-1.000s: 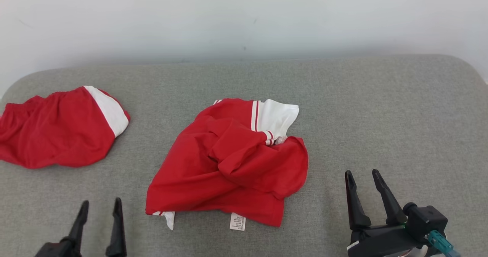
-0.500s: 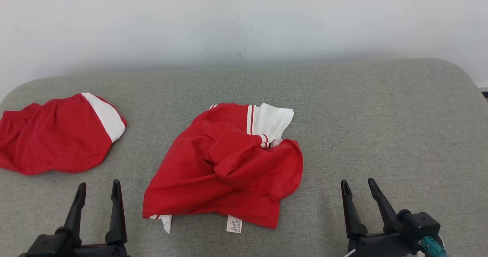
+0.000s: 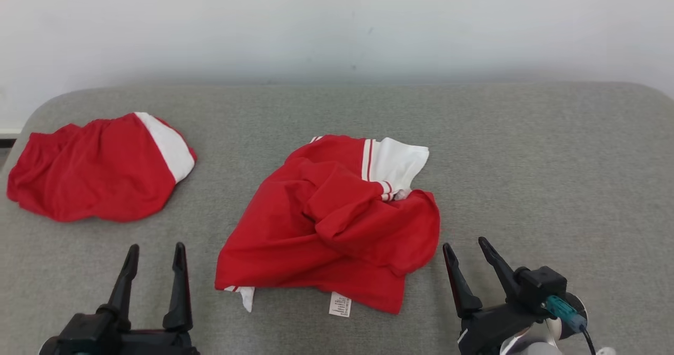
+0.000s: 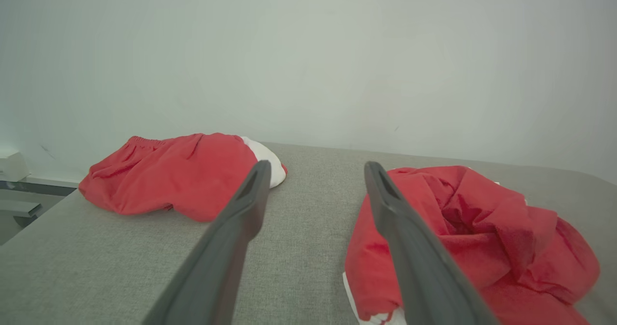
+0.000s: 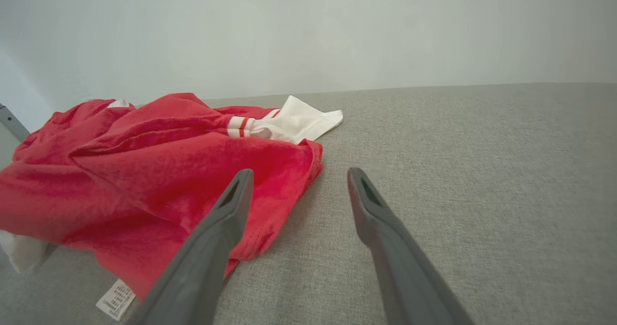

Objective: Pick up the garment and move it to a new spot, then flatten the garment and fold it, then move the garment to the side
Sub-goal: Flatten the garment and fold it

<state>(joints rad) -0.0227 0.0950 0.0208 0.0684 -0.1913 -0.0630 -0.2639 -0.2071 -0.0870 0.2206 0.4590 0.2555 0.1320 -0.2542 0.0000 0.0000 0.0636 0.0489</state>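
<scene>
Grippers are met first, low in the head view, both with jaws spread wide and nothing held between them. The left gripper [image 3: 156, 246] is poised over bare fabric, near the garment's lower left corner but apart from it. The right gripper [image 3: 464, 243] is set just beside the garment's right edge, its inner finger almost at the red cloth; contact cannot be confirmed.

Just beyond them the garment [image 3: 326, 223], a red shirt, is seen lying crumpled in the middle of the grey upholstered surface [image 3: 526, 160]. A care label [image 3: 340, 304] is turned out at its near hem, and a white sleeve [image 3: 397, 160] with red stripes is folded out at its far side.

Compared with a second ago, the whole head view is shifted, so a camera move is inferred and the garment itself is judged not to have been disturbed. Against the cloth, however, the right gripper is now much closer, the gap beside the right edge being nearly closed, while the left one is brought further up into view. The first step, the pick-up, is therefore judged to be only in approach: nothing is grasped, and flattening, folding and moving aside are all left to do.

Farther off at the left, well apart, a second red piece [image 3: 100, 170] with a white panel is seen. Behind everything a plain pale wall [image 3: 337, 23] is seen.
</scene>
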